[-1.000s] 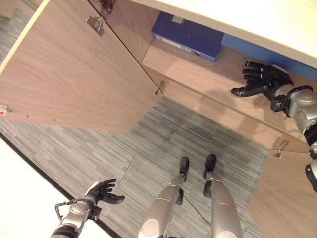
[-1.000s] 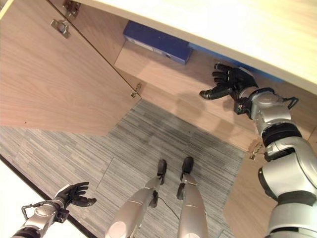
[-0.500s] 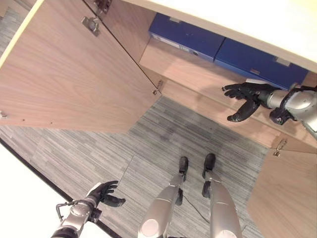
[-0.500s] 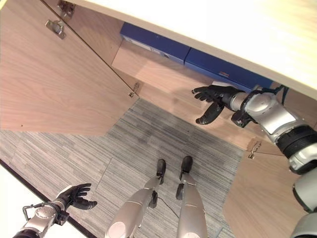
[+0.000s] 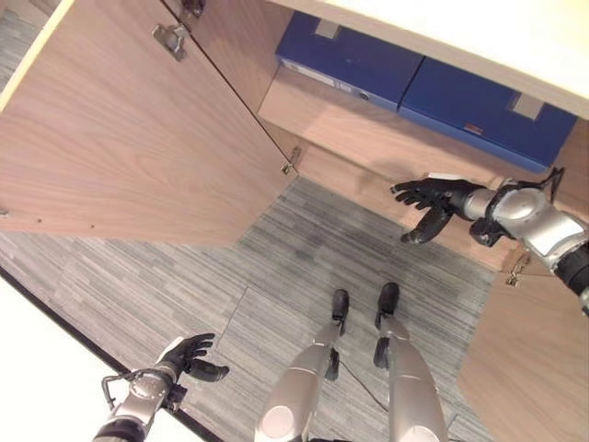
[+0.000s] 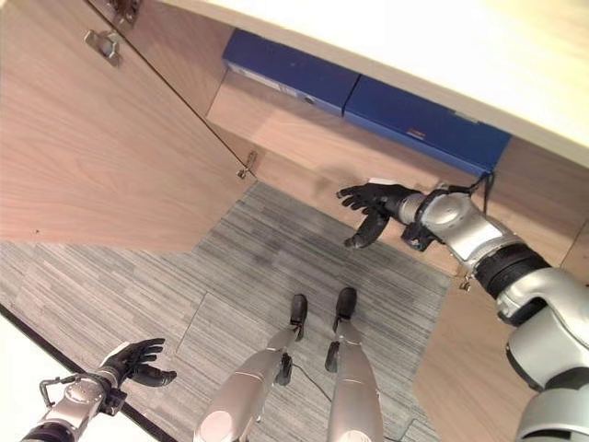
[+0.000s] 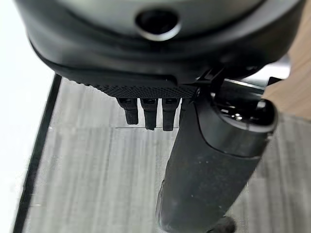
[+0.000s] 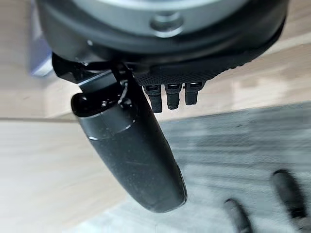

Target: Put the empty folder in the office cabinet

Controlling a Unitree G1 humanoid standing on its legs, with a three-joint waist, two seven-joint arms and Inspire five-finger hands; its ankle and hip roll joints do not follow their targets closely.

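Low at the left, the left robot hand (image 5: 189,354) hangs over the grey carpet (image 5: 276,249), beside a white surface with a dark edge, its fingers loosely spread and relaxed and nothing in them; its wrist view shows straight fingers (image 7: 148,114) and the thumb above bare carpet. Above it the cabinet's left door (image 5: 129,138) stands swung wide open, two metal hinges (image 5: 173,41) on its inner face. Past the door's edge lies the cabinet shelf (image 5: 368,133), light wood under a pale top panel (image 5: 515,37). On that shelf lie two blue folders flat, side by side: the left folder (image 5: 350,60) towards the hinge side, and the right folder (image 5: 483,106) just beside it, their edges close or touching. I cannot tell from these views which one is empty; both sit fully inside the cabinet. Farther right, the right robot hand (image 5: 433,198) hovers in front of the shelf's lip, just below the right folder and apart from it, palm turned down, fingers stretched and spread, thumb dropped below them, holding nothing. Its wrist view shows the fingers (image 8: 167,94) straight and the thumb out over wood and carpet. At the far right, the other door (image 5: 525,368) hangs open.
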